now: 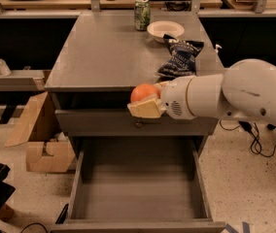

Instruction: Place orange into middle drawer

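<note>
The orange (143,91) is held in my gripper (146,102), whose cream-coloured fingers (146,109) are shut on it. They hang in front of the cabinet's front edge, above the open middle drawer (138,191). The drawer is a deep grey tray pulled out toward me; its floor is bare. My white arm (235,96) reaches in from the right.
On the cabinet top (104,52) stand a green can (142,13), a white bowl (165,30) and a dark chip bag (181,57). A closed drawer with a small knob (138,124) is above the open one. Cardboard boxes (41,144) lie at the left; cables (259,140) lie at the right.
</note>
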`<state>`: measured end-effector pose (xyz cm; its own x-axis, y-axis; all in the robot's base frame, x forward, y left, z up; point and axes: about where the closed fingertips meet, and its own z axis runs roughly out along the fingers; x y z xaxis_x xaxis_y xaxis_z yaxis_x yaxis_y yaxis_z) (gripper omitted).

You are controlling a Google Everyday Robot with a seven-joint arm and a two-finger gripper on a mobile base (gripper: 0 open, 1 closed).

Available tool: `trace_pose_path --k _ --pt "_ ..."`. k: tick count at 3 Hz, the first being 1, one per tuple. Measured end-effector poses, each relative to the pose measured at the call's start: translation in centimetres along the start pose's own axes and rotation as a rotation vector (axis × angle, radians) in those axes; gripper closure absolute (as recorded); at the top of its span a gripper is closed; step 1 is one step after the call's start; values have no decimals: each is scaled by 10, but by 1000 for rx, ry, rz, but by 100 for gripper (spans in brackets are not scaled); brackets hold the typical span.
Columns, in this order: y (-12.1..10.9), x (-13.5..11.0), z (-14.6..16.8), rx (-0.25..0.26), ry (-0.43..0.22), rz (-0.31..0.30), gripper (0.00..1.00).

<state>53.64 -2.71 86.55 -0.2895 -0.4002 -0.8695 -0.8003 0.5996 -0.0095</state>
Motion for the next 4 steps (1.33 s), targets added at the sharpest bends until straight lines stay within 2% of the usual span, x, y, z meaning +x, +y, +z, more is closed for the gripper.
trace_pose_path --k 1,2,3,4 --pt "0 0 0 0 0 0 100" --pt "10 18 24 -33 2 8 100" --pt "41 102 79 -119 8 25 100" --pt "62 180 126 -197 23 -3 100"
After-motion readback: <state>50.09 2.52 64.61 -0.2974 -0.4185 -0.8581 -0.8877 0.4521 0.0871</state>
